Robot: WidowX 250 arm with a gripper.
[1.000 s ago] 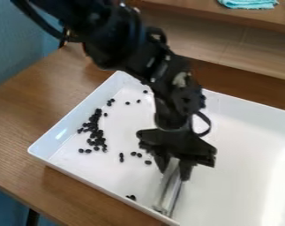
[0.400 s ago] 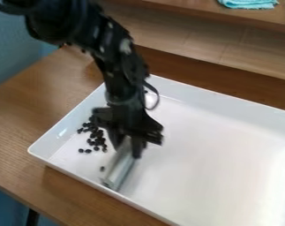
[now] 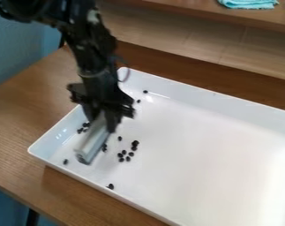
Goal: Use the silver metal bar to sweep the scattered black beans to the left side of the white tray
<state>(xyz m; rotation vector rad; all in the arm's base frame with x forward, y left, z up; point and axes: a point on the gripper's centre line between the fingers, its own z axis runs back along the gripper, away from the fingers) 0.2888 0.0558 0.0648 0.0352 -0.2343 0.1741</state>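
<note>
Here, a wooden worktop [image 3: 26,106] carries a big white tray [image 3: 197,154]. At the tray's left end in the view, the black claw [image 3: 102,124] grips a pale, tilted bar [image 3: 92,142]. Small black pieces [image 3: 135,143] lie scattered in the tray around the bar.

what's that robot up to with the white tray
A black robot gripper is holding a pale, bar-shaped tool down in the left part of a big white tray. Small black beans lie scattered around the tool. The tray sits on a wooden table.
</note>
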